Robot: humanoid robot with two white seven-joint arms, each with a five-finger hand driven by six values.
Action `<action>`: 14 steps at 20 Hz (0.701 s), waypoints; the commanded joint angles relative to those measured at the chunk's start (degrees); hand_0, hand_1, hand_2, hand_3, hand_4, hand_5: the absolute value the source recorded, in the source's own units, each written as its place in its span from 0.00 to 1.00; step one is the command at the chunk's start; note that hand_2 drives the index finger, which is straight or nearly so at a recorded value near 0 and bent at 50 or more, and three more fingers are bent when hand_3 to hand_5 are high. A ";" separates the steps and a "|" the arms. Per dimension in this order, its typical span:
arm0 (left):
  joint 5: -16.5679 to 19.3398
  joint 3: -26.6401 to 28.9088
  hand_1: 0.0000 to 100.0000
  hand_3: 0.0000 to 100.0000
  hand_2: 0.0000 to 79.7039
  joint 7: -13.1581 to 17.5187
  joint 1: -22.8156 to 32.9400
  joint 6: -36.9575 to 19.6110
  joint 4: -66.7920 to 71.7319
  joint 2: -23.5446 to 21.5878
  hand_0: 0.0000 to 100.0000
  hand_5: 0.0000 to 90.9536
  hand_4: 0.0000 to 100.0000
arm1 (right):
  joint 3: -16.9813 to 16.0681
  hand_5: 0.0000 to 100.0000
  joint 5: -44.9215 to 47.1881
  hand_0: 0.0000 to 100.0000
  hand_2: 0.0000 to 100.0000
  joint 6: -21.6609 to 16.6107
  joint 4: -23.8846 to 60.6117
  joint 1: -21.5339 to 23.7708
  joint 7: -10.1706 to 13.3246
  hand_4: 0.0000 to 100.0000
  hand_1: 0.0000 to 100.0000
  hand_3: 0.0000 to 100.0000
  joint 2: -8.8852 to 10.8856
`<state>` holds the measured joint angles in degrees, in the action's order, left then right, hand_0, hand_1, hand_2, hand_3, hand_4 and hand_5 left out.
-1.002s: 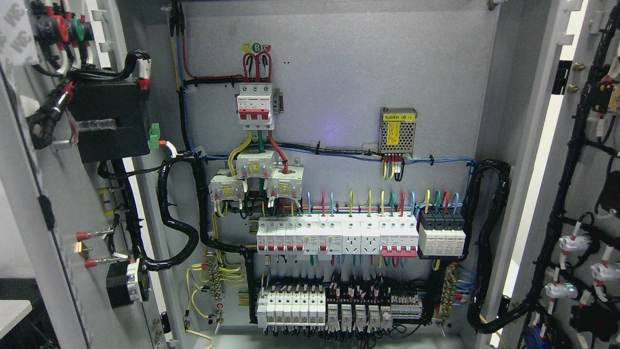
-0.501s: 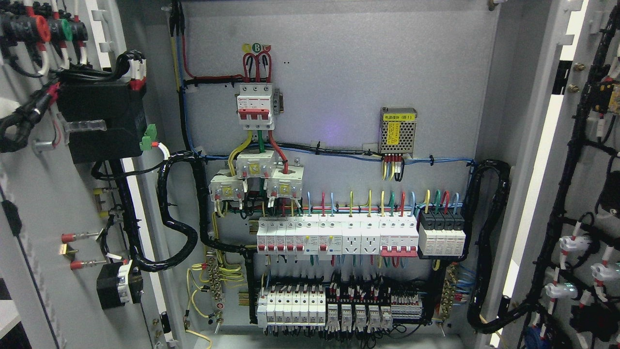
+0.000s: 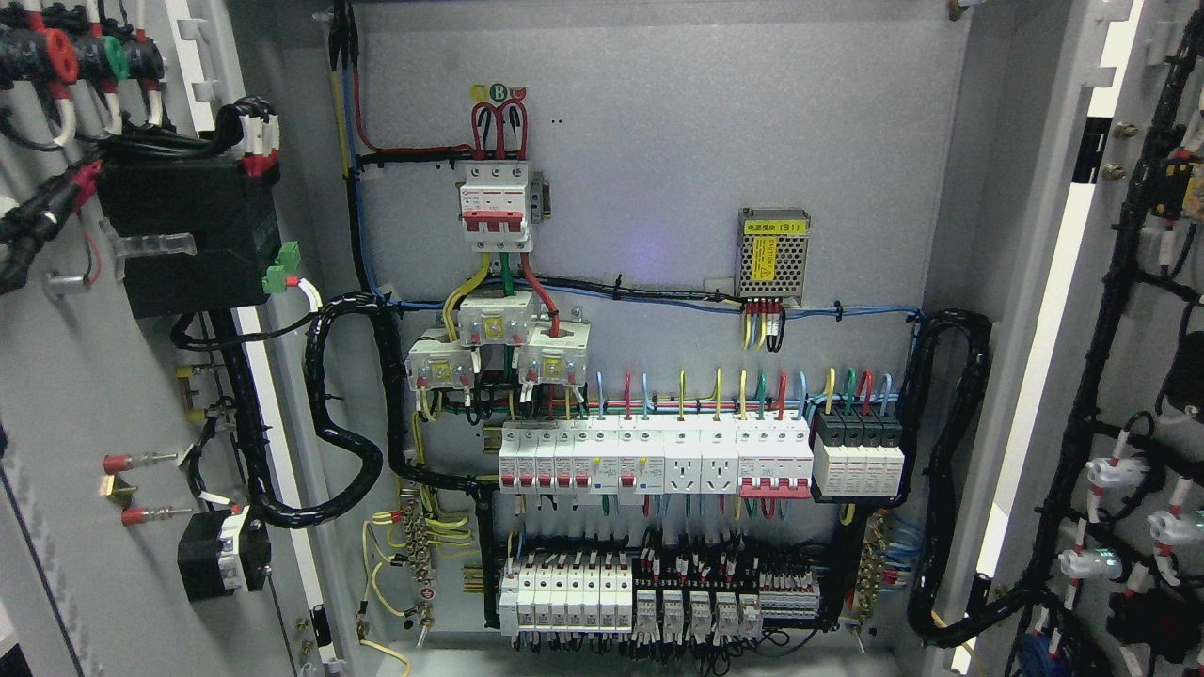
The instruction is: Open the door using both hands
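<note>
A grey electrical cabinet stands wide open before me. The left door (image 3: 85, 376) is swung far out to the left, its inner face carrying a black box (image 3: 188, 235), red and green button backs and black cable bundles. The right door (image 3: 1129, 310) is swung out to the right, with black wiring looms and white lamp holders on its inside. Between them the back panel (image 3: 658, 141) holds a red-and-white main breaker (image 3: 496, 207), rows of white breakers (image 3: 658, 456) and terminal blocks. Neither of my hands nor any arm shows in the head view.
A yellow-labelled power supply (image 3: 773, 252) sits at the panel's upper right. Thick black conduits (image 3: 950, 470) loop from the panel to each door near the hinges. A bright gap (image 3: 1035, 357) runs along the right door's hinge edge.
The left door has swung further out to the left; its black box, buttons and pins have all shifted leftward. The right door and the panel have not moved.
</note>
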<state>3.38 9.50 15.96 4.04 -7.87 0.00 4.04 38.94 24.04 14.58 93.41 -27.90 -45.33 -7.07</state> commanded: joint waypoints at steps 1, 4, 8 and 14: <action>0.14 -0.01 0.00 0.00 0.00 -0.14 0.00 -0.04 -1.58 0.00 0.00 0.00 0.00 | -3.86 0.00 -0.05 0.38 0.00 -0.08 -2.79 -0.14 -0.19 0.00 0.00 0.00 0.12; 0.22 -0.10 0.00 0.00 0.00 -0.14 0.00 -0.04 -1.58 0.00 0.00 0.00 0.00 | -5.89 0.00 -0.05 0.38 0.00 -0.26 -3.67 -0.14 -0.19 0.00 0.00 0.00 0.39; 0.40 -0.10 0.00 0.00 0.00 -0.14 0.00 -0.39 -2.02 0.00 0.00 0.00 0.00 | -7.73 0.00 -0.14 0.38 0.00 -0.69 -4.55 0.12 -0.11 0.00 0.00 0.00 1.18; 0.40 -0.71 0.00 0.00 0.00 0.30 3.34 -0.13 -17.38 0.18 0.00 0.00 0.00 | -11.86 0.00 0.21 0.38 0.00 -0.96 -4.29 2.75 10.33 0.00 0.00 0.00 2.06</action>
<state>3.67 9.37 15.64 5.24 -8.25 -4.21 4.09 33.16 23.99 13.69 90.39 -27.13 -40.16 -6.11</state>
